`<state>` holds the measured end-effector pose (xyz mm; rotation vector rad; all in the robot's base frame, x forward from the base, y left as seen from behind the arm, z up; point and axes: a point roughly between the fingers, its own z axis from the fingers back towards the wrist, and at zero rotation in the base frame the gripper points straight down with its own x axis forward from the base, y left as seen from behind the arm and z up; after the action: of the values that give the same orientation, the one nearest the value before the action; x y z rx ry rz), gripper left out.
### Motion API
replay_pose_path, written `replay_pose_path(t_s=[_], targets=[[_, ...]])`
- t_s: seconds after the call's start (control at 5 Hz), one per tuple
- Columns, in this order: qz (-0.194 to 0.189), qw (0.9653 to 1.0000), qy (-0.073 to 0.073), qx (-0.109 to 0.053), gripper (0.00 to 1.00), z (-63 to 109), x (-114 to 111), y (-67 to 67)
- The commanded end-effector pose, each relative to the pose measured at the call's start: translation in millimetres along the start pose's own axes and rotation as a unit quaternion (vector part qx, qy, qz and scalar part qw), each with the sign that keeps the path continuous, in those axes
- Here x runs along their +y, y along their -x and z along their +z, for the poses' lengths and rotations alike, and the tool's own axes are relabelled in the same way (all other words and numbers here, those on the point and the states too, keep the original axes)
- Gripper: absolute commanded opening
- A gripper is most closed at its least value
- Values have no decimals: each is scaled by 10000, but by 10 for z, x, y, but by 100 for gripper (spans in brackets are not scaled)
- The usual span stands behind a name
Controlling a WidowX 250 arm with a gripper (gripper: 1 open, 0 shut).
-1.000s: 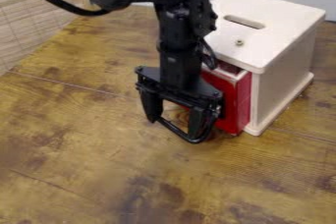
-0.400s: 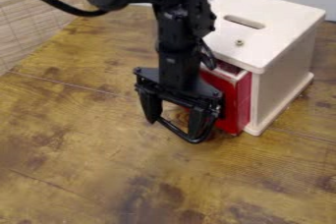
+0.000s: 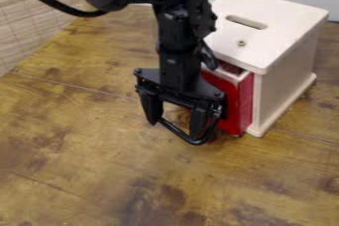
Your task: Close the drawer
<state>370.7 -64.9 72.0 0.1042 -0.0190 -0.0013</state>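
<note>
The red drawer (image 3: pixel 233 101) sticks a short way out of the front of the cream-white cabinet (image 3: pixel 282 52). Its black looped handle (image 3: pixel 196 137) lies low in front of it, near the floor of the table. My black gripper (image 3: pixel 175 114) hangs straight down in front of the drawer, with its fingers (image 3: pixel 149 103) spread apart on either side of the handle area. The jaws stand open and hold nothing. The arm hides part of the drawer's red front.
The cabinet has a slot (image 3: pixel 245 21) on its top and stands at the back right of the worn wooden table (image 3: pixel 79 161). A woven mat (image 3: pixel 27 22) lies at the far left edge.
</note>
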Motion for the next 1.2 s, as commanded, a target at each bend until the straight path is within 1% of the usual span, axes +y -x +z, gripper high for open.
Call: replay_pose_path(t_s=[0.0,1.0], targets=[[258,9995,-142,127,100,-129,191,46],[634,9977,-198,135,100,-226,309,144]])
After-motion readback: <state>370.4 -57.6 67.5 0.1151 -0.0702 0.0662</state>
